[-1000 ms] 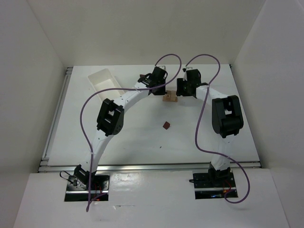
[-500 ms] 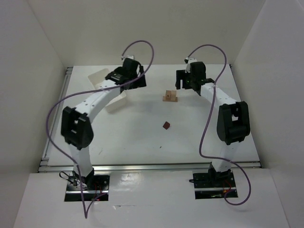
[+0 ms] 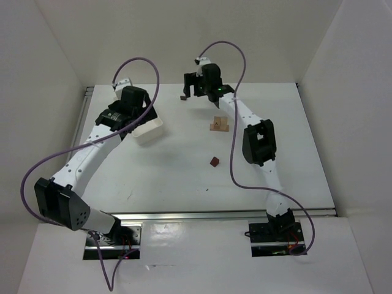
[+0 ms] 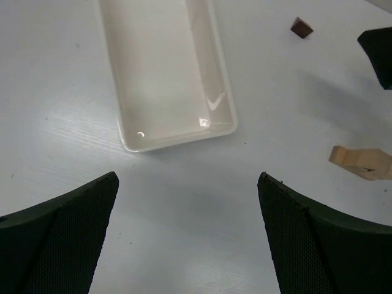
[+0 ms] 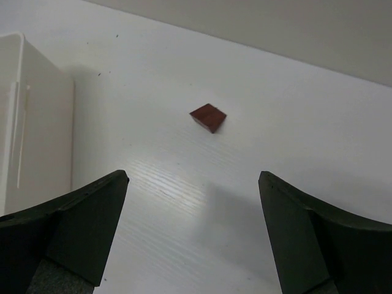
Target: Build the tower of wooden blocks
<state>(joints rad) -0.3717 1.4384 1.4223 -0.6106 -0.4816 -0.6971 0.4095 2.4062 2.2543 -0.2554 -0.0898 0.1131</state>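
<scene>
A small stack of tan wood blocks (image 3: 219, 125), the wood block tower, stands mid-table and shows as a tan piece (image 4: 361, 162) in the left wrist view. One dark maroon block (image 3: 183, 97) (image 5: 208, 117) (image 4: 301, 27) lies at the back, another (image 3: 214, 162) nearer the front. My right gripper (image 3: 191, 86) (image 5: 193, 177) hovers open above and to the right of the back maroon block, which lies ahead of its fingers. My left gripper (image 3: 138, 116) (image 4: 187, 180) hangs open and empty above the white tray.
The white tray (image 3: 153, 130) (image 4: 131, 144) (image 5: 37, 122) sits at the back left with nothing showing inside it. White walls close in the table on three sides. Purple cables loop above both arms.
Both grippers left the tan stack and opened. The left arm swung left over the tray. The right gripper swept from right of the stack to the back maroon block.
</scene>
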